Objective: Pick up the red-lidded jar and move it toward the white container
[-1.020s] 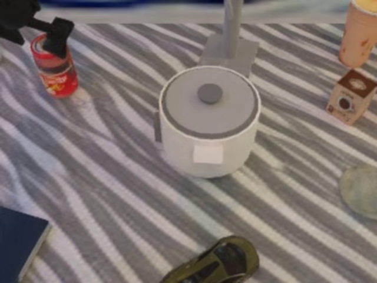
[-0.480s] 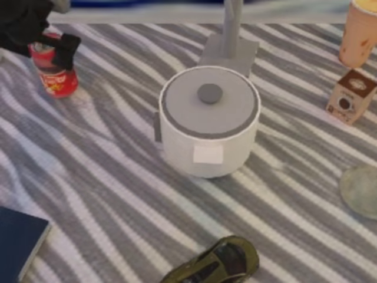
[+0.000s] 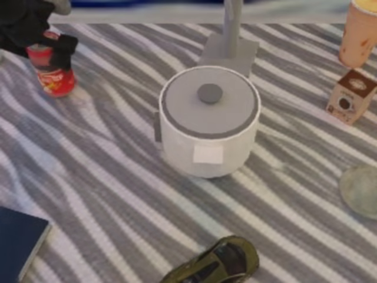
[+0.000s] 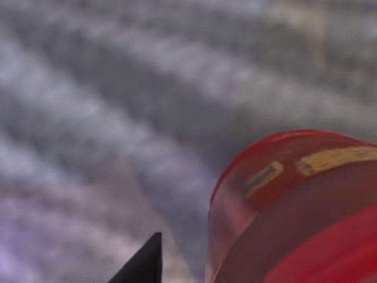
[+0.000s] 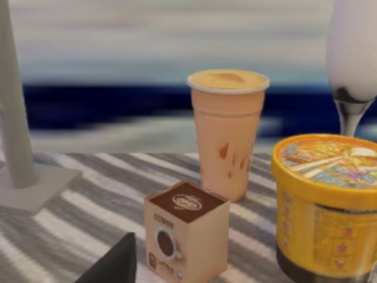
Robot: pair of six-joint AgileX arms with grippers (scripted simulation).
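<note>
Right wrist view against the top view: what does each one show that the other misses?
Only the right wrist view shows a yellow tub with a printed lid and a white stemmed glass behind it.

Only the top view shows the left gripper at the red-lidded jar at the table's far left, the white container in the middle, a toy car, a blue book and a grey disc.

Both show the orange cup, the small brown-and-white carton beside it, the grey stand and the striped cloth.
</note>
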